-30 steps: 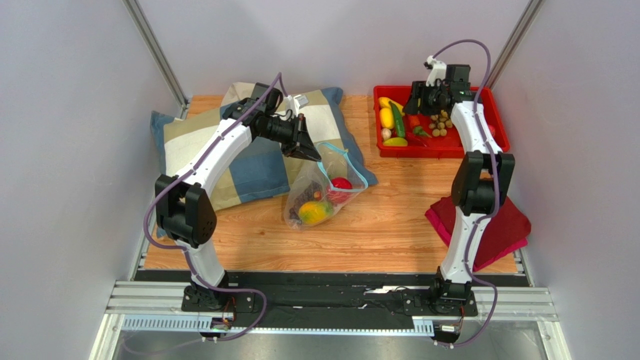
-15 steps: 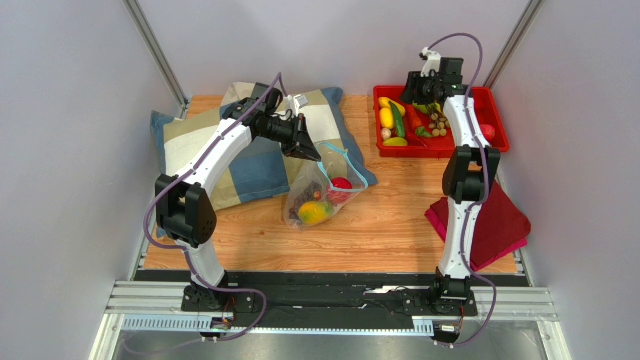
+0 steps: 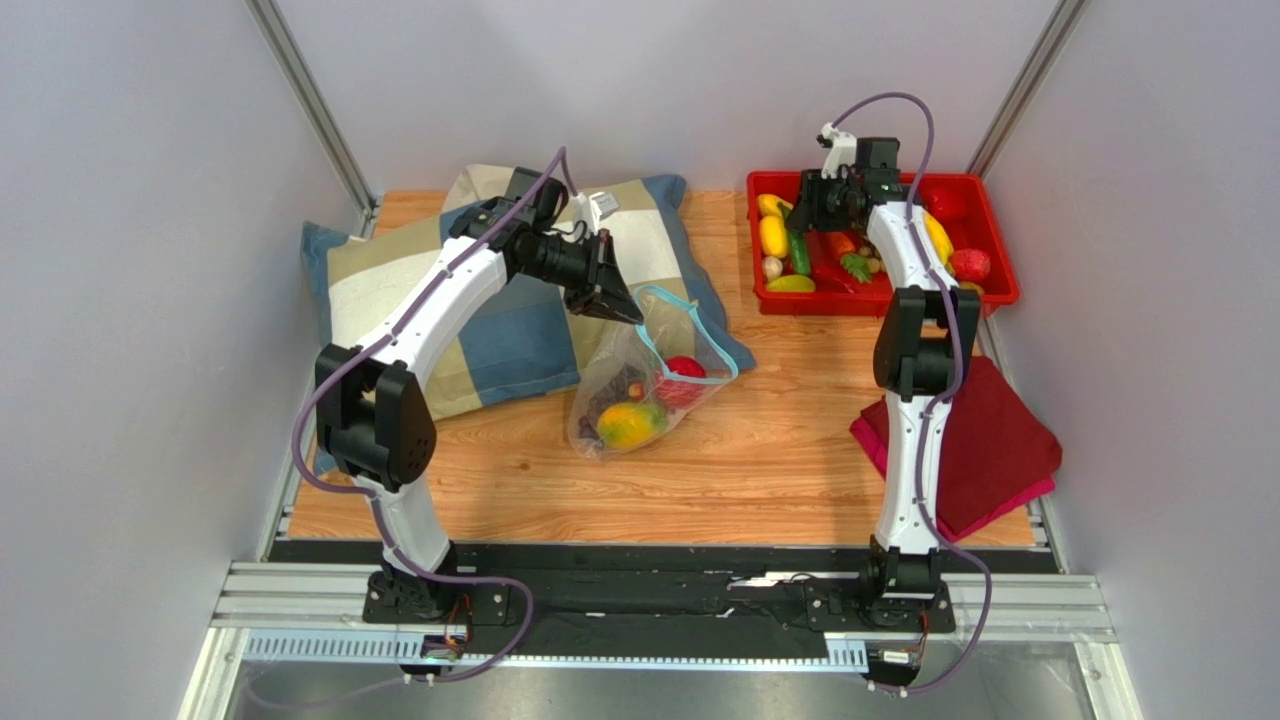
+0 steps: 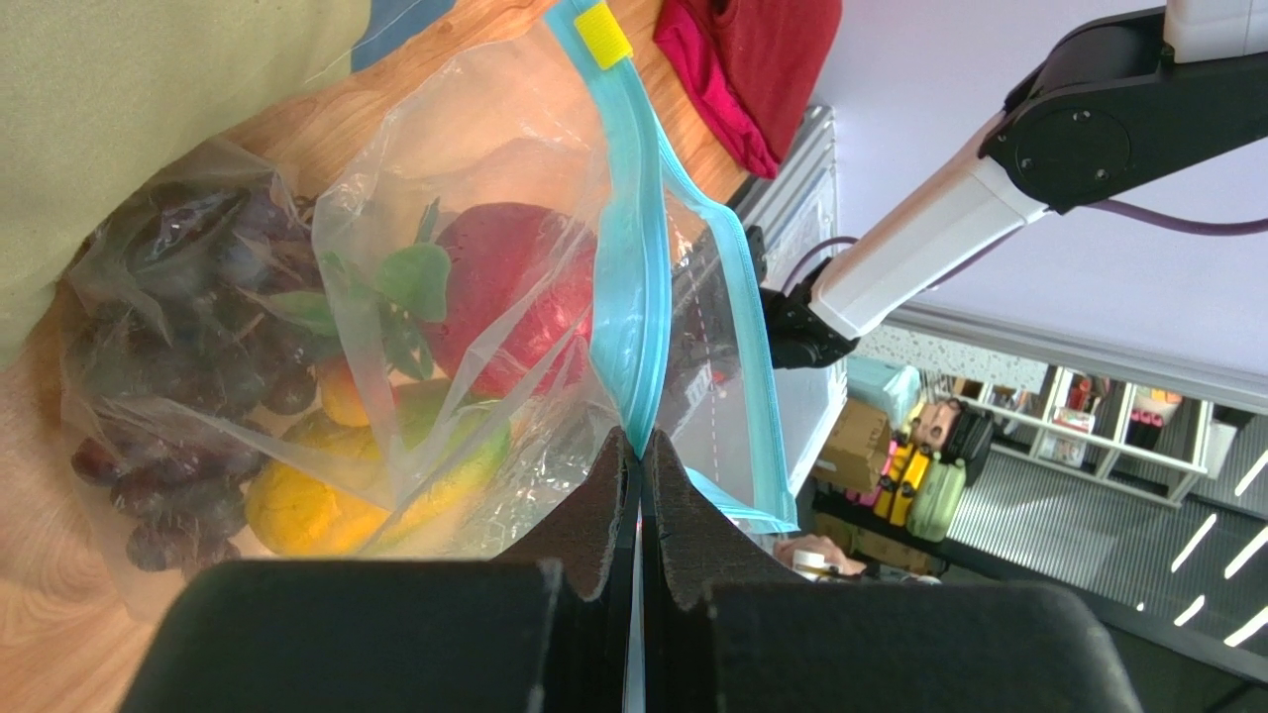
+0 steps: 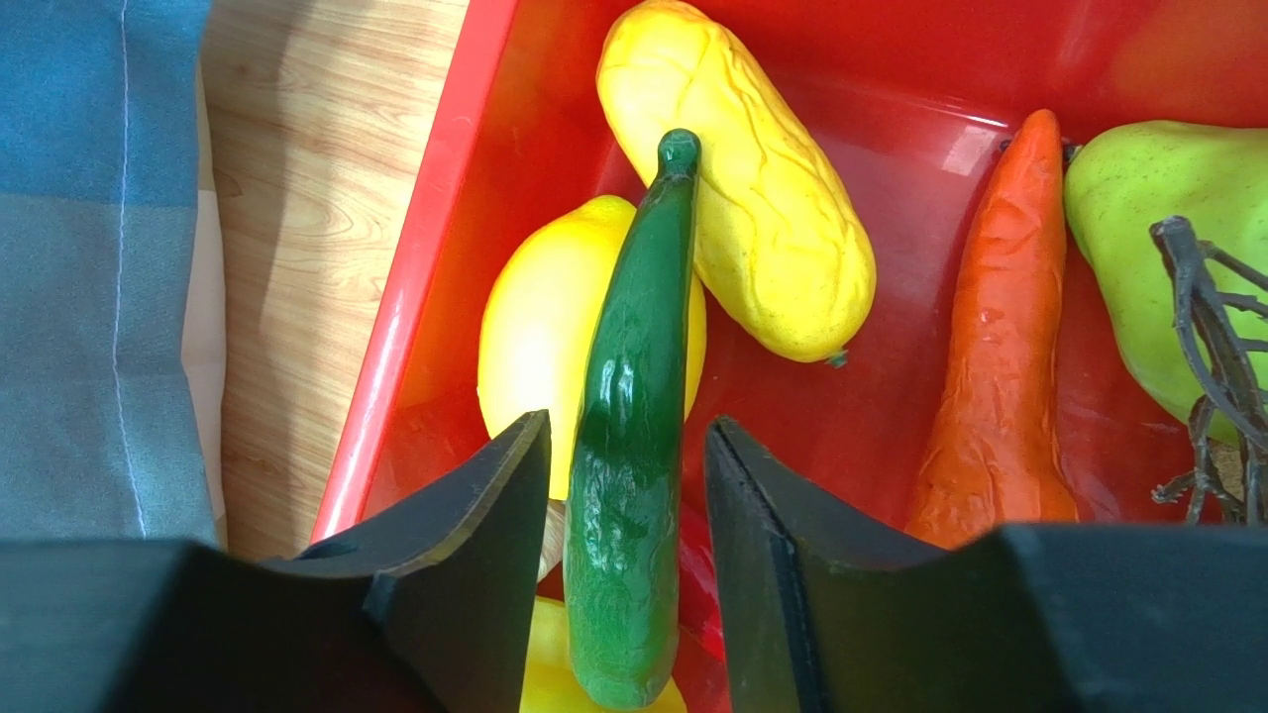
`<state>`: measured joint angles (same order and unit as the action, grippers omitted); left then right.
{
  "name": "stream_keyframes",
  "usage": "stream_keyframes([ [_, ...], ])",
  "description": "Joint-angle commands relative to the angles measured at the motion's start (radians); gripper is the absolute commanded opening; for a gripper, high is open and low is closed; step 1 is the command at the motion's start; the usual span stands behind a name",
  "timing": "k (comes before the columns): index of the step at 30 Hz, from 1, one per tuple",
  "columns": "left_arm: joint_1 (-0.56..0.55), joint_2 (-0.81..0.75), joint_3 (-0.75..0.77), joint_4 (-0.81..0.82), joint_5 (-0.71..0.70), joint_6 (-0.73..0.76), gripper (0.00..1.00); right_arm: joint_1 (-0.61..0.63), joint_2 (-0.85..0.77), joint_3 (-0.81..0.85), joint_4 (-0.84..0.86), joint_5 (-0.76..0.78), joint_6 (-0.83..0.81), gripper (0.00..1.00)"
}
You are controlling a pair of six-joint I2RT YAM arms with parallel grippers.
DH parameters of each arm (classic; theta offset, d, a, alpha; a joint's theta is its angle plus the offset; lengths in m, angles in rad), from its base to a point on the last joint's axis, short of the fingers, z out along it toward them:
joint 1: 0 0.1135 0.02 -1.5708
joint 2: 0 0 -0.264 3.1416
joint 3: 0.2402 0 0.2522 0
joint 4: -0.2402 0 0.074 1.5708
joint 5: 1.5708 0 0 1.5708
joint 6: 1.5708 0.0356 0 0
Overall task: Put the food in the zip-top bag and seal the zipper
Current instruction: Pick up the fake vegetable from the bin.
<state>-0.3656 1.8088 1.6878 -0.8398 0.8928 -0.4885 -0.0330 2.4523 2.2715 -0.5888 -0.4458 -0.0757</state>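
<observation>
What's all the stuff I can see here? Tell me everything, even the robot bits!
pillow: one, blue and beige patches, far left of the table
zip-top bag: one, clear with a light blue zipper, mid-table by the pillow
food in bag: dark purple grapes, red fruit, orange-yellow piece
tray: one, red, far right
food in tray: green long vegetable, yellow lumpy piece, yellow round piece, orange carrot, green pear; others unclear
cloth: one, dark red, near right
table: one, wooden
left jaws: black, shut on the zipper
right jaws: black, open either side of the green long vegetable
</observation>
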Motion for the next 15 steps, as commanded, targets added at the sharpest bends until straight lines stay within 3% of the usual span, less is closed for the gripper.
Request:
stream_keyframes([
  [1,0.005,0.001,0.024,0.018,0.018,0.021,0.00,0.005,0.014,0.010,0.020,0.001,-0.016,0.45],
  [15,0.005,-0.003,0.010,0.015,0.017,0.025,0.00,0.005,0.033,0.014,-0.019,-0.053,-0.015,0.37],
])
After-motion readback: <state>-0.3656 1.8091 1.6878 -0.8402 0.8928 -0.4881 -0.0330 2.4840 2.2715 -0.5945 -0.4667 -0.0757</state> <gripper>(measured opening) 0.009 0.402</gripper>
